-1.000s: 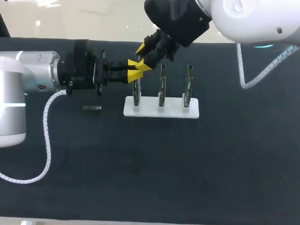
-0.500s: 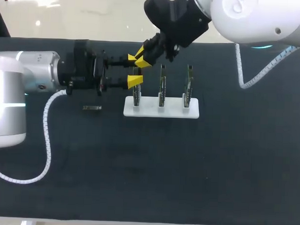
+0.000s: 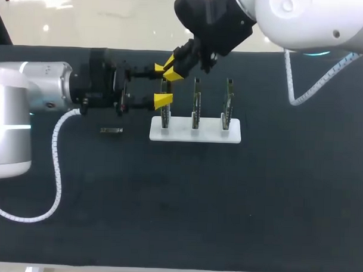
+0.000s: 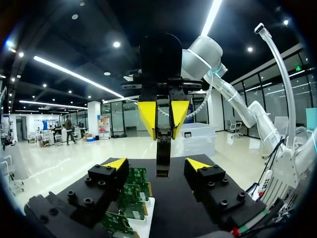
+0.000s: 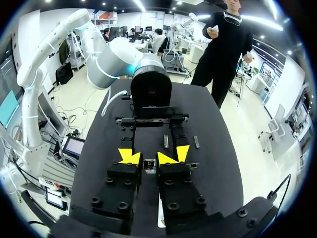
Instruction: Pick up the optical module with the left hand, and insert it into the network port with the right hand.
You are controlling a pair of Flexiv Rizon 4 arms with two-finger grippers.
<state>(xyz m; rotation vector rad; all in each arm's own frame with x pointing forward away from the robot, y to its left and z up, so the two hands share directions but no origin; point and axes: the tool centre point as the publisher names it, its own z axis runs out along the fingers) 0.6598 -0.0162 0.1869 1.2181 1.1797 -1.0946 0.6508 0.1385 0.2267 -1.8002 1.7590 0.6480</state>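
Right jaws seemingly clamp optical module (image 4: 162, 157).

optical module (image 4: 163, 157): slim dark bar, upright, upper end clamped between yellow tips of right gripper (image 4: 163, 119), lower end free in air, clear of table. in right wrist view only its end face (image 5: 148, 164) shows between fingers.

network port: three green boards (image 3: 196, 104) stand on edge in row, slotted in white holder (image 3: 195, 130); port openings too small to tell. held module near end board (image 3: 165, 111), seemingly just above it.

second module (image 3: 111, 130): small grey bar, flat on table, well apart from holder.
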